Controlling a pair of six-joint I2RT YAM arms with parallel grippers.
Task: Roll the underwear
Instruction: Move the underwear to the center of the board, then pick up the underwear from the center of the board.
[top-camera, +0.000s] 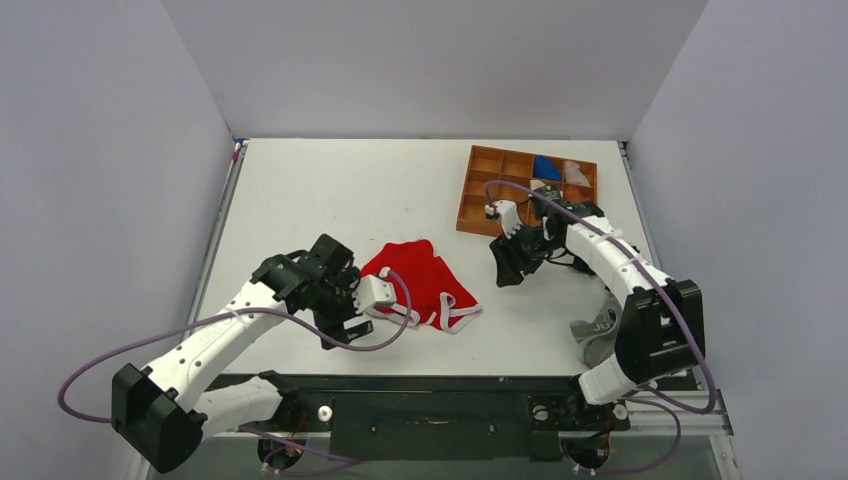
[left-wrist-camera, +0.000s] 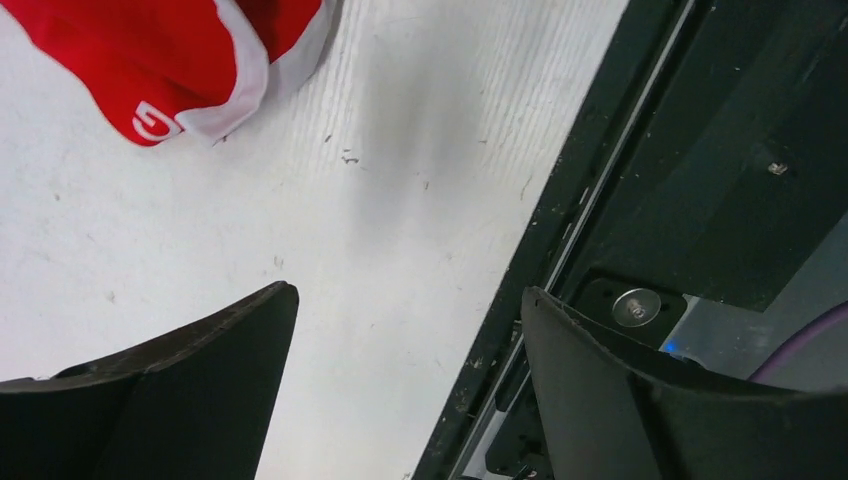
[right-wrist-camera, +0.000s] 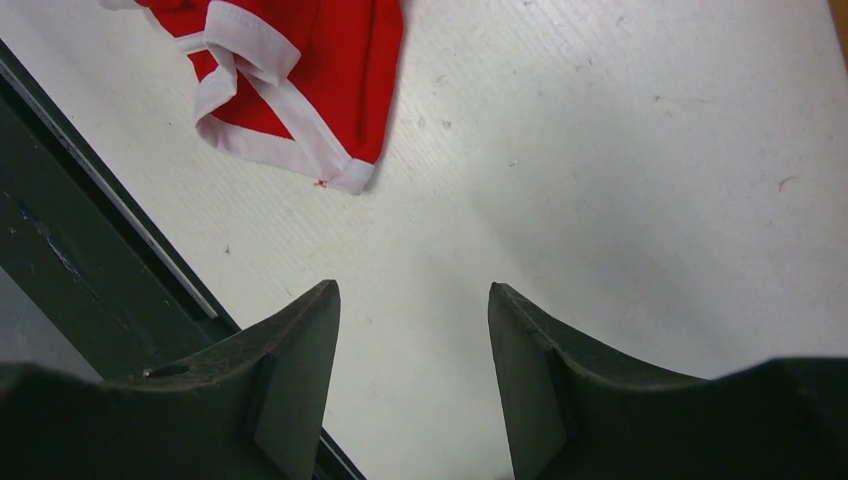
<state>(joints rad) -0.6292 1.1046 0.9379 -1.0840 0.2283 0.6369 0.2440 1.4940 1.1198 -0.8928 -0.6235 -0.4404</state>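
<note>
The underwear (top-camera: 425, 283) is bright red with white trim and lies crumpled flat on the white table, left of centre. My left gripper (top-camera: 345, 328) hovers just off its near-left corner, open, with nothing between the jaws. In the left wrist view the left gripper (left-wrist-camera: 408, 295) frames bare table and the near edge, and the underwear (left-wrist-camera: 150, 60) shows white lettering at the top left. My right gripper (top-camera: 503, 268) hangs open and empty to the right of the garment. In the right wrist view the right gripper (right-wrist-camera: 412, 288) is over bare table, with the underwear (right-wrist-camera: 340, 70) beyond it.
A brown compartment tray (top-camera: 468, 190) stands at the back right, holding blue and pale items in its far cells. A grey garment (top-camera: 592, 335) lies by the right arm's base. The table's dark near rail (left-wrist-camera: 600, 150) runs just beside the left gripper.
</note>
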